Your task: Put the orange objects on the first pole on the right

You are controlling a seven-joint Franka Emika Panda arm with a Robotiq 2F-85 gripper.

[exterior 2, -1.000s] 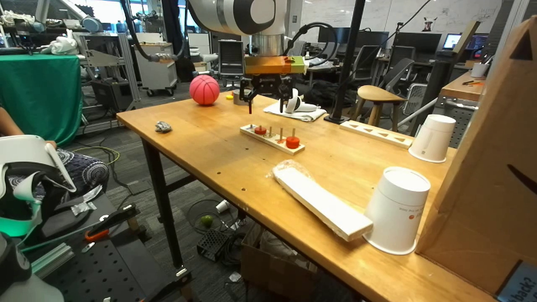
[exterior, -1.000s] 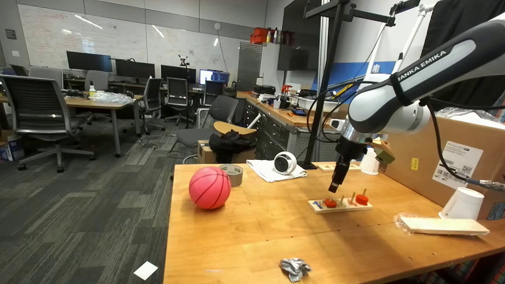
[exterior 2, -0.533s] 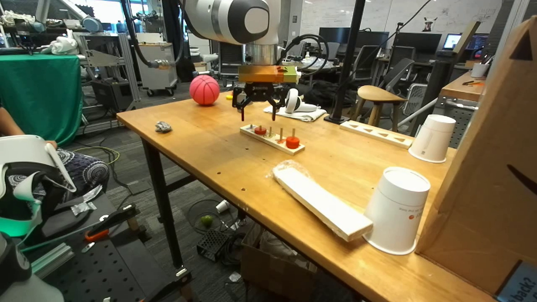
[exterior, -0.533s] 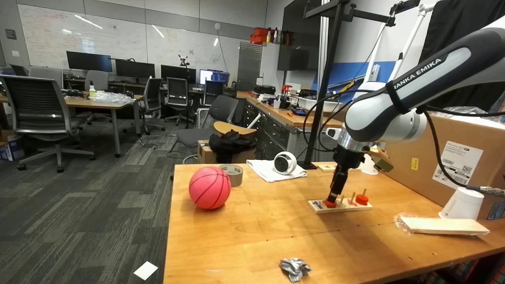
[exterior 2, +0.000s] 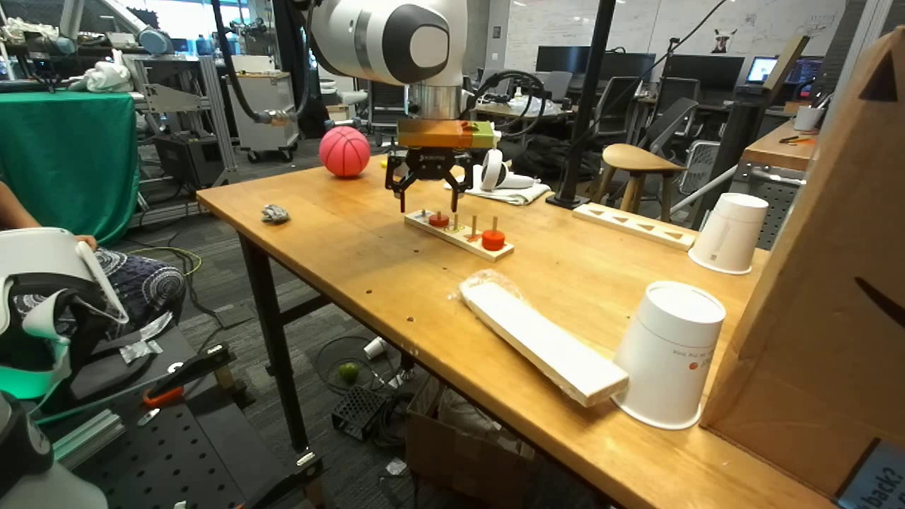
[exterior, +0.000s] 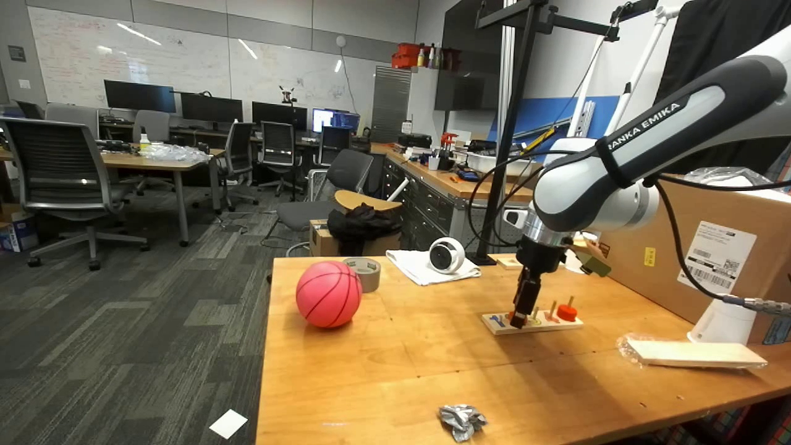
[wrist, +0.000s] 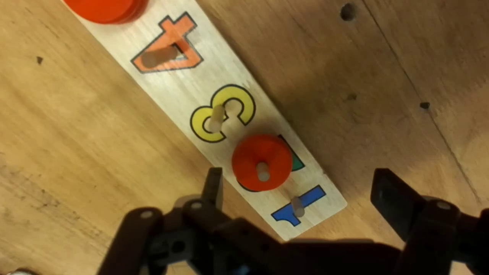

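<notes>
A light wooden board [wrist: 183, 89] with several poles and painted numbers lies on the table. A round orange-red piece [wrist: 252, 151] sits on the pole at the 2; it also shows in an exterior view [exterior 2: 438, 221] and is mostly hidden by the fingers in an exterior view [exterior: 510, 316]. More orange-red, looking like a taller stack [exterior 2: 493, 241], sits on the end pole beyond the 4; its edge shows in the wrist view [wrist: 109, 9]. The poles at the 1, 3 and 4 are bare. My gripper [wrist: 298, 172] is open and empty above the board's 1 end.
A pink basketball [exterior: 329, 294] and a tape roll [exterior: 364, 274] stand at one table end. A wrapped pale plank [exterior 2: 541, 339], white cups [exterior 2: 668, 353] and a cardboard box [exterior 2: 813, 339] stand at the other. Crumpled foil [exterior: 462, 422] lies near an edge.
My gripper has moved down toward the board and towards its 1 end, staying open. The orange-red pieces and the board have not moved.
</notes>
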